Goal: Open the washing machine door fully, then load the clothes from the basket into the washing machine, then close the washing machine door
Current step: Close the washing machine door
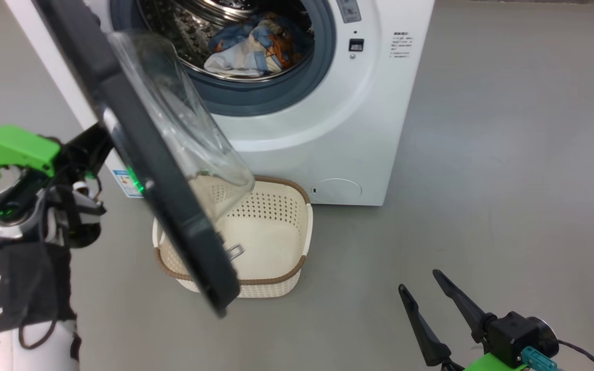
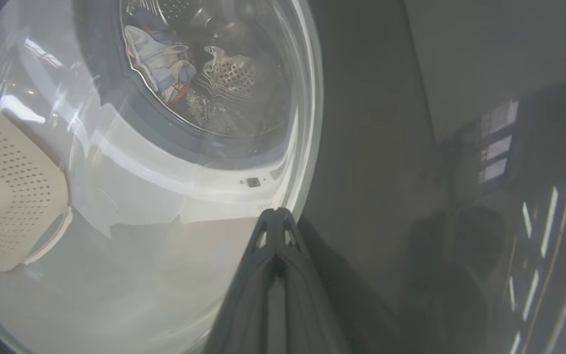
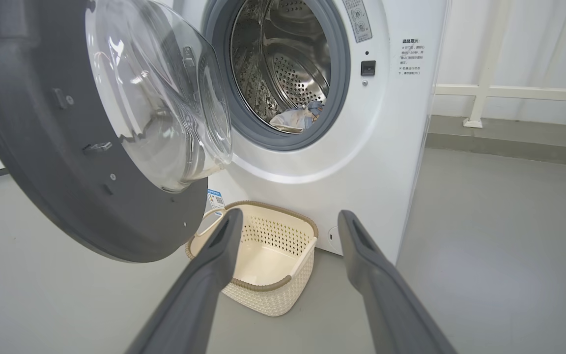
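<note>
Left hand (image 2: 275,221), fingers together, sits against the outer face of the half-open door (image 1: 116,118). Clothes (image 1: 256,46) lie inside the washing machine (image 1: 328,134); the basket (image 1: 281,281) is empty. Push steadily near the free edge until it shuts.

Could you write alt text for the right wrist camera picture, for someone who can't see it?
A white washing machine stands with its round dark door swung partway open and blue-and-white clothes lying in the steel drum. An empty cream basket sits on the grey floor before it, seen past two dark, spread fingers.
</note>
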`<state>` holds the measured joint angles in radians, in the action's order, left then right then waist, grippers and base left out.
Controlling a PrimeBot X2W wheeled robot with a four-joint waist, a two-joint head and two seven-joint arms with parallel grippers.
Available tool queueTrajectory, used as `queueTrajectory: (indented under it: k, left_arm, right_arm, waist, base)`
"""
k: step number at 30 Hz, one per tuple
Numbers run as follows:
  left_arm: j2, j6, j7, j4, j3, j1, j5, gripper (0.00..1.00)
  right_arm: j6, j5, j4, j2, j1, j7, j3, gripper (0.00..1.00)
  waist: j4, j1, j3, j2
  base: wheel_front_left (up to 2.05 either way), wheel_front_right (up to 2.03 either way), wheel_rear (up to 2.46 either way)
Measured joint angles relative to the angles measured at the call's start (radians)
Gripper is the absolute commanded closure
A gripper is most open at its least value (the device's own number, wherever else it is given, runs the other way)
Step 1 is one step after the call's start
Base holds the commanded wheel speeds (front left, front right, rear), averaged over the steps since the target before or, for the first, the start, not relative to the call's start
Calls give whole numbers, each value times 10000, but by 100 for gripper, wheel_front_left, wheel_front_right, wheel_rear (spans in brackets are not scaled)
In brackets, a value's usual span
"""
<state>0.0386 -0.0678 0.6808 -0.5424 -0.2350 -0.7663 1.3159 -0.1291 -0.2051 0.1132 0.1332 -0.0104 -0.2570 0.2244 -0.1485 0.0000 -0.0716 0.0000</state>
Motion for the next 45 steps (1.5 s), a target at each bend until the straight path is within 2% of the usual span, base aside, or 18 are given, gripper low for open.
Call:
queueTrajectory:
  k: [6, 12, 19, 24, 35, 41, 45]
  left_arm:
    - [-52, 493, -926, -1172, 821, -714, 677, 100]
    - [-79, 1114, -1839, -2199, 1220, -1263, 1108, 100]
    - [-73, 1530, -2389, -3126, 1519, -1710, 1425, 100]
    - [-54, 1703, -2600, -3534, 1528, -1830, 1423, 100]
    - [86, 1770, -3022, -4167, 1488, -1924, 1419, 100]
    - [138, 1770, -3118, -4197, 1519, -1885, 1423, 100]
    - [-42, 1871, -3108, -3979, 1639, -1934, 1507, 100]
  right_arm:
    - [0, 0, 21, -10, 218, 0, 75, 0]
    - [0, -4, 63, -31, 374, 0, 196, 0]
    - [0, -253, 109, -50, 443, 0, 265, 0]
    - [0, -253, 121, -52, 472, 0, 274, 0]
    - [0, -255, 176, -63, 471, 0, 397, 0]
    - [0, -255, 180, -58, 466, 0, 454, 0]
    - [0, -255, 201, -56, 460, 0, 481, 0]
  waist:
    - [285, 0, -39, 0]
    - [600, 0, -109, 0]
    - [1000, 0, -126, 0]
    - [1234, 0, -77, 0]
    - [1630, 0, 192, 0]
    - [1782, 0, 324, 0]
    - [1840, 0, 393, 0]
  base:
    - [0, 0, 0]
    - [0, 0, 0]
    - [0, 0, 0]
    - [0, 0, 0]
    - [0, 0, 0]
    - [0, 0, 0]
    - [0, 0, 0]
